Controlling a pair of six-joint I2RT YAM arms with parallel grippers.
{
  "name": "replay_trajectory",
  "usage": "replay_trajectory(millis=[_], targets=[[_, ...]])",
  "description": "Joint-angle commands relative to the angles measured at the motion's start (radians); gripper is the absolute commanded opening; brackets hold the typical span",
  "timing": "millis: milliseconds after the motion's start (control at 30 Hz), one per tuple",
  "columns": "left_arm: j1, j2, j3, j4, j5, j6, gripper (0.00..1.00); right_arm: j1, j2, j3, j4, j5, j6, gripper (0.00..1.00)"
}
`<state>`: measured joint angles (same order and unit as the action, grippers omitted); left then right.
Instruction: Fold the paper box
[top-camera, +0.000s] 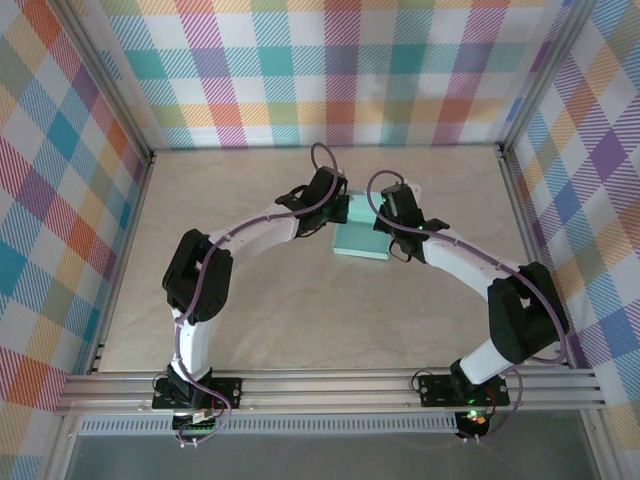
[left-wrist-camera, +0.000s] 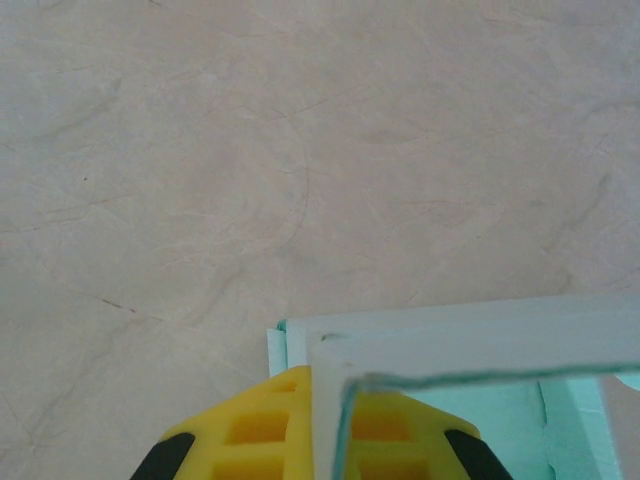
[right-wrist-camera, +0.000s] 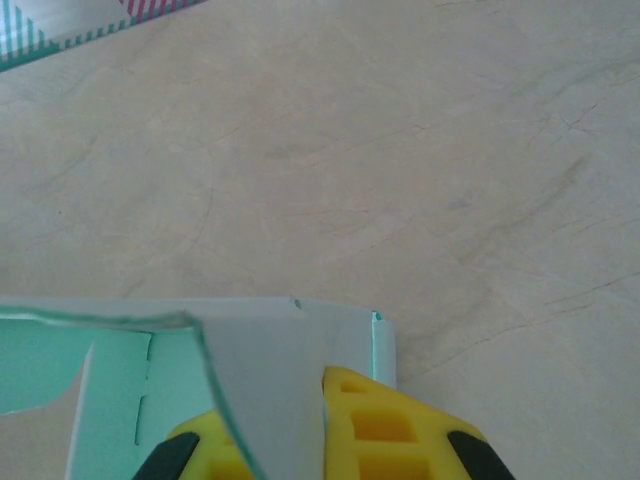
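Left gripper (left-wrist-camera: 320, 435) is closed tight, pinching a raised wall at the paper box's (top-camera: 362, 242) far-left corner. Right gripper (right-wrist-camera: 300, 435) does the same at the box's far-right corner. So the box lies btw. the two (both equally near), its floor running nearward, approx. mid-table (top-camera: 250, 320).

Matt, smooth thin-card paper box (top-camera: 360, 240)

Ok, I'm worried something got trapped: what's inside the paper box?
Its own mint floor and flaps show inside the paper box. The corners are hidden where the left tool and right tool pinch its walls.
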<state>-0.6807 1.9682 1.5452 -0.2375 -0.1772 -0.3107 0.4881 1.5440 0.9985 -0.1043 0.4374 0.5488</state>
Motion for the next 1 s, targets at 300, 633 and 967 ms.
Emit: replay_trajectory(millis=[300, 633, 967], targets=[[-0.037, -0.08, -0.173, 0.223, -0.157, -0.062, 0.0, 0.022, 0.017, -0.112, 0.208, 0.039, 0.058, 0.0], [-0.064, -0.107, -0.27, 0.32, -0.209, -0.046, 0.0, 0.032, -0.02, -0.188, 0.248, 0.05, 0.064, 0.0], [-0.103, -0.142, -0.437, 0.464, -0.296, -0.069, 0.0, 0.047, -0.062, -0.284, 0.279, 0.074, 0.075, 0.0]])
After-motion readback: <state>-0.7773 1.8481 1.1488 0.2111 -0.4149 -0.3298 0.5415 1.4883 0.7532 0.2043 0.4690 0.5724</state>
